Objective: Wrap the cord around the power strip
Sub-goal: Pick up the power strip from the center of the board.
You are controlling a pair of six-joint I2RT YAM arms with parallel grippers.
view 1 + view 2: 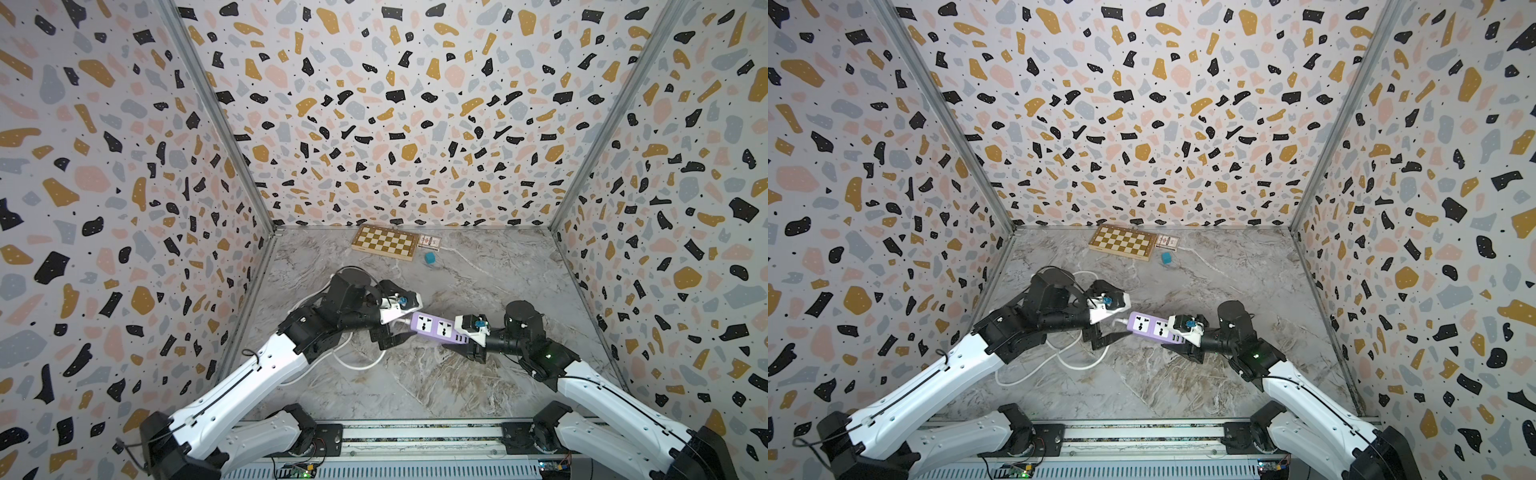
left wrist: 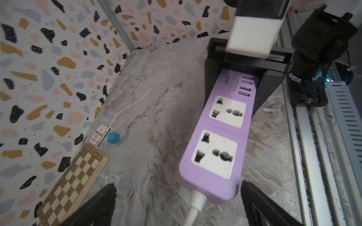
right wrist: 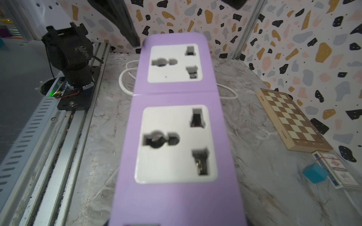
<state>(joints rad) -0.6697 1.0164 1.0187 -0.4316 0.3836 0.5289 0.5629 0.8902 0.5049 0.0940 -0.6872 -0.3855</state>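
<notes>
text: none legible | power strip (image 2: 219,125) label: blurred | card box (image 2: 100,135) print: blurred

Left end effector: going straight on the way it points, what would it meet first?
Most likely the power strip: its end with the cord lies between the left end effector's open fingers. Their heights are hard to compare.

The counter (image 1: 436,374) before me is grey-veined marble. Against its far edge, near the middle, a wooden chessboard (image 1: 385,242) lies flat, with a pack of cards (image 1: 429,241) just beside it. A teal cube (image 1: 429,258) sits just in front of the cards, and a thin pale string (image 2: 125,109) trails nearby. Loops of white cord (image 1: 361,367) lie toward the left edge.
</notes>
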